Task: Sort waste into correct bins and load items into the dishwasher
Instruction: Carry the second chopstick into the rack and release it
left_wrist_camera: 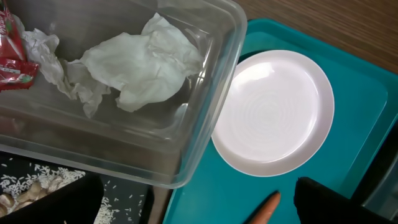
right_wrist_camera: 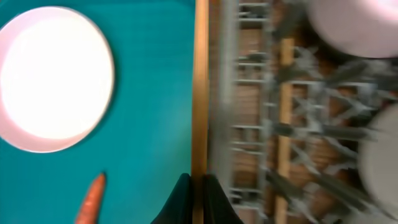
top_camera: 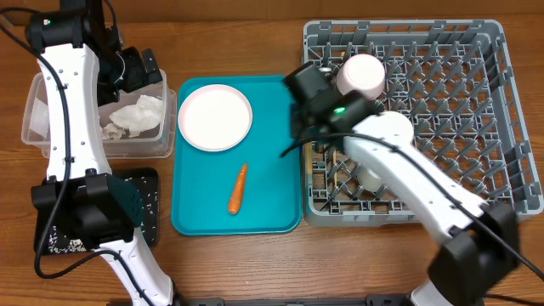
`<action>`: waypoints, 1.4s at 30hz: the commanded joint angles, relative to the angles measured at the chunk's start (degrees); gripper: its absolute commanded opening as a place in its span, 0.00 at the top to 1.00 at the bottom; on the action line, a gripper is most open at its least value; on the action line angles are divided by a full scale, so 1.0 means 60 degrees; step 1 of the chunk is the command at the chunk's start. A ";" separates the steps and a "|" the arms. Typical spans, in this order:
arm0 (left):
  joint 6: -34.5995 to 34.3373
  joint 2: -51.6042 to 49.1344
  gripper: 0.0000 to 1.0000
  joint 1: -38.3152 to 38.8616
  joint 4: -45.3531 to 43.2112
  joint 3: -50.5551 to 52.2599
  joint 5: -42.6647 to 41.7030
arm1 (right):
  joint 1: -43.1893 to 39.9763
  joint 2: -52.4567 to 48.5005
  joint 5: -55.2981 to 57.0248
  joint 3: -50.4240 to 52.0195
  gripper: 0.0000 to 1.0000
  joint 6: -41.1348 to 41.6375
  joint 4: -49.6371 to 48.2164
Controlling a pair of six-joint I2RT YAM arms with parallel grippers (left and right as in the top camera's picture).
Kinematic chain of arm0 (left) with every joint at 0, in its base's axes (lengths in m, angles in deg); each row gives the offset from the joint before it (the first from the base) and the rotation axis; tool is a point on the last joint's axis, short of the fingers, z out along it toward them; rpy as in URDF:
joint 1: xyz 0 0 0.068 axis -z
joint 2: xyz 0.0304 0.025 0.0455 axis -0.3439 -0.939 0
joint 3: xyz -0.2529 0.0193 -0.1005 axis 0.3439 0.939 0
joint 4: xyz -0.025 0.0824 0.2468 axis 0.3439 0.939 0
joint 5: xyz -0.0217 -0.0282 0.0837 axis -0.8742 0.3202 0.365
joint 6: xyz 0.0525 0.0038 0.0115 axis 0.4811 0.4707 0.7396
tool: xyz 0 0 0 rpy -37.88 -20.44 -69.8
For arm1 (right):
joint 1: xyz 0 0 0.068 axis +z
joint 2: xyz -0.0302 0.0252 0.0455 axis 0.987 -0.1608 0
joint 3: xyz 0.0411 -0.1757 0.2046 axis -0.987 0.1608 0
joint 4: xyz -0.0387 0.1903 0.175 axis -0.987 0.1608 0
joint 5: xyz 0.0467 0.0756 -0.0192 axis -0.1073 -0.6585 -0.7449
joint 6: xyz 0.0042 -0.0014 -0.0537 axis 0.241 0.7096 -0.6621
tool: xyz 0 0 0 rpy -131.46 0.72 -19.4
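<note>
A white plate (top_camera: 214,117) and an orange carrot (top_camera: 238,189) lie on the teal tray (top_camera: 276,208). The clear tub (top_camera: 34,119) holds a crumpled napkin (left_wrist_camera: 140,65) and a red wrapper (left_wrist_camera: 12,56). Rice scraps (left_wrist_camera: 25,183) lie on the black tray (top_camera: 146,204). My left gripper (top_camera: 140,66) hangs open and empty over the tub's right end. My right gripper (right_wrist_camera: 198,186) is shut on a thin wooden chopstick, above the seam between the teal tray and the grey dish rack (top_camera: 501,127). A white cup (top_camera: 361,75) stands in the rack. A white bowl (top_camera: 370,174) sits under my right arm.
A narrow strip of wooden table (right_wrist_camera: 200,74) shows between the teal tray and the rack. The rack's upright pegs (top_camera: 442,110) fill its right half. The right wrist view is blurred.
</note>
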 commanded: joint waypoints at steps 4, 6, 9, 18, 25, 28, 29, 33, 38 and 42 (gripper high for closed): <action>0.0087 -0.0124 0.00 0.0266 0.0022 -0.0171 -0.0273 | -0.0965 0.0255 0.0160 -0.0219 0.96 -0.0696 0.1249; 0.0087 -0.0124 0.00 0.0353 0.0022 -0.0171 -0.0273 | -0.1144 0.0219 0.0127 -0.0219 0.96 -0.1038 0.1512; 0.0091 -0.0124 0.00 0.0488 0.0025 -0.0171 -0.0266 | -0.1264 0.0182 0.0124 -0.0208 0.96 -0.1326 0.1657; 0.0124 -0.0124 0.00 0.0568 0.0025 -0.0171 -0.0237 | -0.1290 0.0091 0.0142 -0.0200 0.96 -0.1326 0.1657; 0.0120 -0.0124 0.00 0.0568 0.0025 -0.0171 -0.0240 | -0.1450 -0.0452 0.0175 -0.0200 0.96 -0.1333 0.1639; 0.0120 -0.0124 0.00 0.0568 0.0025 -0.0168 -0.0240 | -0.1541 -0.0594 0.0342 -0.0200 0.96 -0.1330 0.1636; 0.0120 -0.0124 0.00 0.0568 0.0033 -0.0171 -0.0240 | -0.1577 -0.0634 0.0393 -0.0200 0.96 -0.1330 0.1632; 0.0124 -0.0124 0.00 0.0568 0.0091 -0.0171 -0.0237 | -0.1694 -0.0703 0.0415 -0.0200 0.96 -0.1326 0.1632; 0.0124 -0.0124 0.00 0.0568 0.0091 -0.0171 -0.0240 | -0.1738 -0.0758 0.0404 -0.0200 0.95 -0.1326 0.1632; 0.0120 -0.0124 0.00 0.0568 0.0091 -0.0168 -0.0237 | -0.1738 -0.0761 0.0379 -0.0200 0.95 -0.1326 0.1628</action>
